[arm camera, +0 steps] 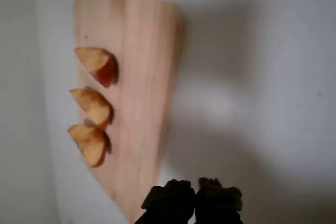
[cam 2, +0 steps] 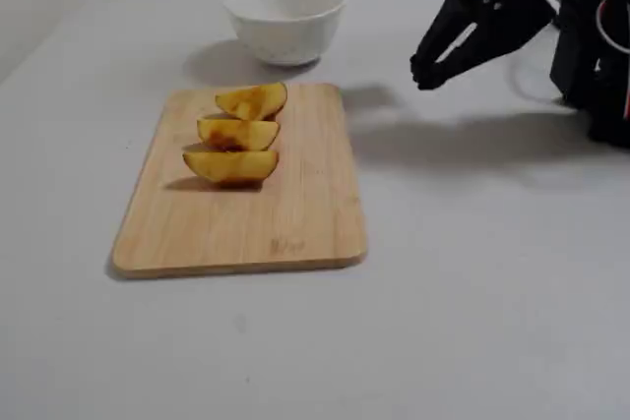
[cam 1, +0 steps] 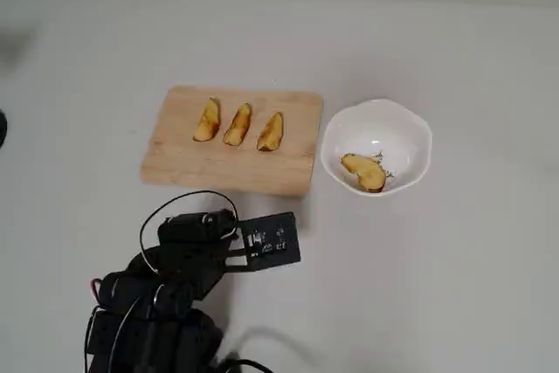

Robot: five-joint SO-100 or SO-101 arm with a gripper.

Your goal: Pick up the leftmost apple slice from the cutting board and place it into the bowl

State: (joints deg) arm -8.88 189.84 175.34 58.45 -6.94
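Observation:
Three apple slices lie in a row on the wooden cutting board (cam 1: 227, 168). The leftmost apple slice (cam 1: 207, 120) in the overhead view is the lowest one in the wrist view (arm camera: 89, 144) and the nearest one in the fixed view (cam 2: 231, 166). A fourth slice (cam 1: 364, 171) lies inside the white bowl (cam 1: 410, 128), right of the board. My gripper (arm camera: 195, 190) is shut and empty. It hangs above the table just off the board's near edge; in the fixed view my gripper (cam 2: 421, 74) is right of the board.
The arm's body (cam 1: 175, 303) and its cables fill the lower left of the overhead view. In the fixed view the bowl (cam 2: 285, 22) stands beyond the board (cam 2: 295, 204). The table is plain white around them.

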